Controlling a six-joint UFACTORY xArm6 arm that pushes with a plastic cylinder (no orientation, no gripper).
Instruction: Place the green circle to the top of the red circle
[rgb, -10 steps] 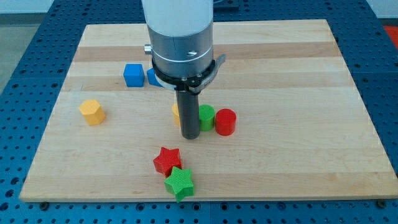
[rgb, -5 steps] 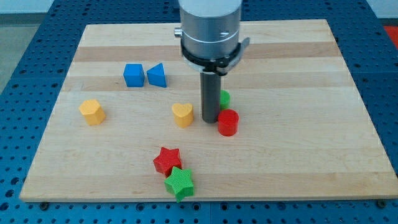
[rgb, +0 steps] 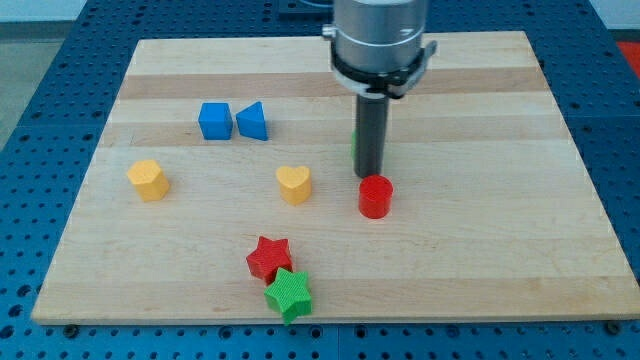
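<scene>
Two circles matter: green circle (rgb: 355, 148) sits mostly hidden behind my rod, above red circle (rgb: 375, 196). My tip (rgb: 369, 177), a bare rod w/ nothing to open or pinch, stands just behind red, prob. since green's near its spot.

green circle (rgb: 355, 150): mostly hidden behind rod | arm (rgb: 380, 35): cut off at view's top

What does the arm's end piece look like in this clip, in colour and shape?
From the view's top comes a wide metallic grey cylinder with a dark ring around its lower edge and small brackets at the sides. Below it hangs a straight dark rod, much narrower, ending in my tip. No cables or markings can be made out.
</scene>
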